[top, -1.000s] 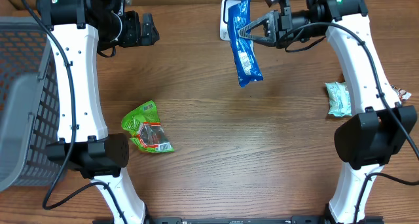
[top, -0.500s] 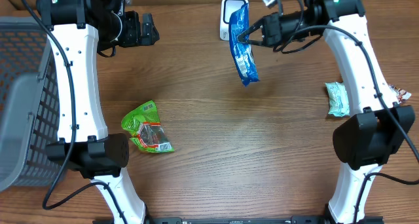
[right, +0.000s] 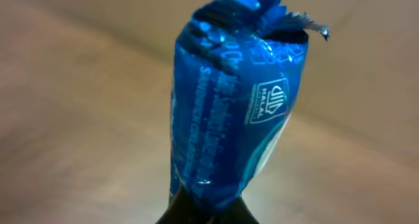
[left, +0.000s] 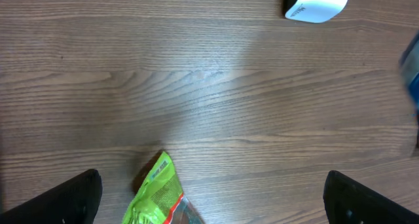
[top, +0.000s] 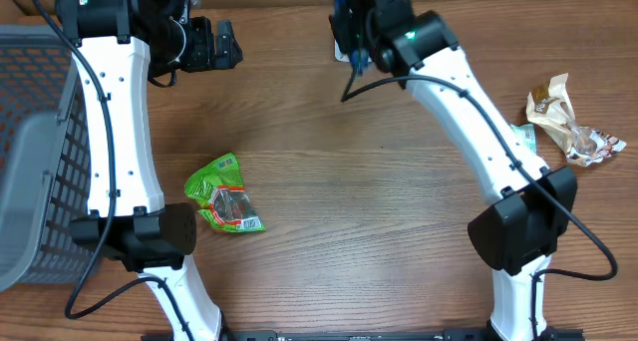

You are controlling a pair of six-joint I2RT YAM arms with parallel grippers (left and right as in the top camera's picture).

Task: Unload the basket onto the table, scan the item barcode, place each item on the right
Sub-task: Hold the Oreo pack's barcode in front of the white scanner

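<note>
Currently my right claw (right: 204, 211) is pinched tight on the blue packet (right: 229, 106), holding it upright near the scanner (left: 317, 2), presumably to present its barcode; my left claw (top: 229, 45) hangs wide open, empty.

Even, soft light falls across the overhead view, with faint shadows on the wooden surface (top: 329, 181). A pale sheen sits mid-frame in the left wrist view. Behind the glossy blue wrapper (right: 229, 119), the right wrist view is blurred.
</note>
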